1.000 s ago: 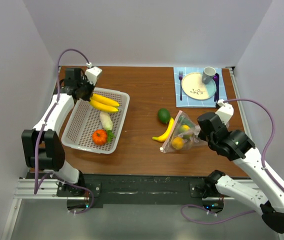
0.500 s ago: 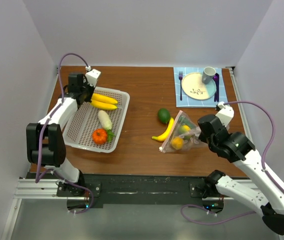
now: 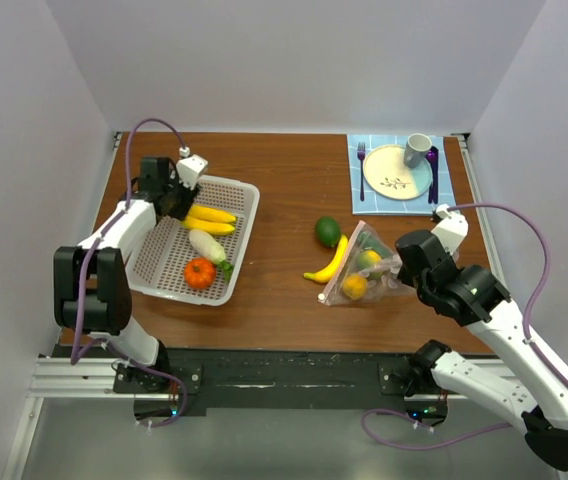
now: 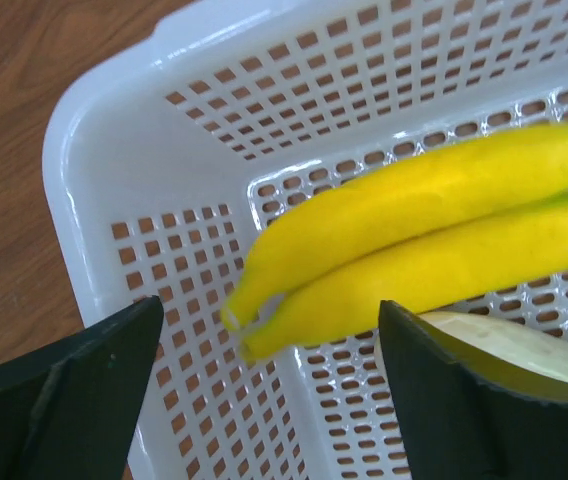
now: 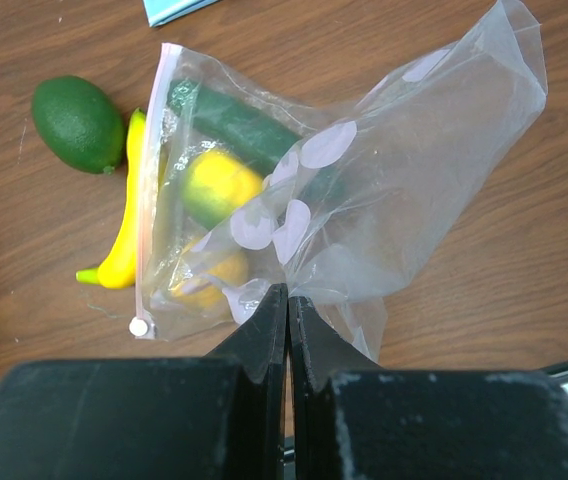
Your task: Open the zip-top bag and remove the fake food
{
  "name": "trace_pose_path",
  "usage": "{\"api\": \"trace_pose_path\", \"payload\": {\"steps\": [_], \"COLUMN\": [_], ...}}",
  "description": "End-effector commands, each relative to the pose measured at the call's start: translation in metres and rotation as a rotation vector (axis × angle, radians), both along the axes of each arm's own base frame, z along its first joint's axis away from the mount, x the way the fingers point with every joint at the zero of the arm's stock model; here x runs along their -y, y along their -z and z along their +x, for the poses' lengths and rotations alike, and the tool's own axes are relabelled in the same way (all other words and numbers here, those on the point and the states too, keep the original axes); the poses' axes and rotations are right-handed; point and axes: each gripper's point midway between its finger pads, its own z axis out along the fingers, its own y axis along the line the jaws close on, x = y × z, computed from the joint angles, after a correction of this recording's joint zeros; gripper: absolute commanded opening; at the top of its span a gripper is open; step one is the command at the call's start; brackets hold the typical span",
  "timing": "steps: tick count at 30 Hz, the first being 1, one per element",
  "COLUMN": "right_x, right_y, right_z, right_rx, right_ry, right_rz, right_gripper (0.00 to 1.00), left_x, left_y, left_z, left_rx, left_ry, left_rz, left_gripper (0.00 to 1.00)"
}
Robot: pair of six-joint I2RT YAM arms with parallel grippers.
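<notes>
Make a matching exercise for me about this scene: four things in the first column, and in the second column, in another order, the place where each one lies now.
Things
1. pair of bananas
2. green fruit
3. lemon
4. grey cup

Places
A. on the bare wooden table, outside the bag
B. inside the zip-top bag
C. in the white basket
D. on the blue mat, by the plate

Pairs: 1-C, 2-A, 3-B, 4-D
</notes>
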Motion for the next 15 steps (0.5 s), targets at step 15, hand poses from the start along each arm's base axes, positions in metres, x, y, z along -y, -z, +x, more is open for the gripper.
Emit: {"api": "trace_pose_path", "payload": {"steps": [15], "right_x": [-0.008], "right_y": [0.008], "right_z": [0.004], "right_rx": [-0.014], "right_ry": [0.006], "right_rz": [0.023], "right_gripper": [0.0], "left_x": [0.275], "left_y": [-0.133], "left_z": [-0.034], "left_rx": [0.123], "left_ry": [0.434], "left_rz": [-0.383], "left_gripper": [1.0]}}
